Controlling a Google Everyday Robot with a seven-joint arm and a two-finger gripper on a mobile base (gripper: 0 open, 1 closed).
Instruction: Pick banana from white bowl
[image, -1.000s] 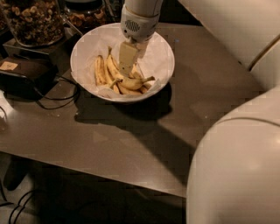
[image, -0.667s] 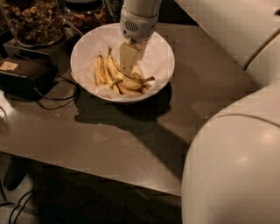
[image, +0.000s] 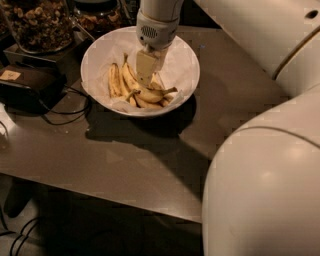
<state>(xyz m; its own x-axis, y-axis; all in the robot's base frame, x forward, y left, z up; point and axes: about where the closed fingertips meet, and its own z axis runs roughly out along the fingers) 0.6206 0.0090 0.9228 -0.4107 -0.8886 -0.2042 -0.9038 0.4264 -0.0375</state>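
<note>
Gripper (image: 143, 81), upper ctr, points straight down into white bowl (image: 189, 64) over banana (image: 129, 79) for pickup; can't tell grip state.

A dark grey-brown bench (image: 125, 165) with a smooth, matte top fills most of the view. Warm, dim light falls from above, and a broad shadow (image: 150, 135) lies across the bench's middle. At the far left corner stand two glass jars of nuts (image: 37, 25). Beside them a black box (image: 27, 87) with a small paper label sits on the bench, and thin black cables (image: 65, 117) loop from it. Below the near edge the floor (image: 100, 235) is dark, with more cables (image: 15, 240) at the left. The hand (image: 144, 80) hangs low over the bench's far side.
</note>
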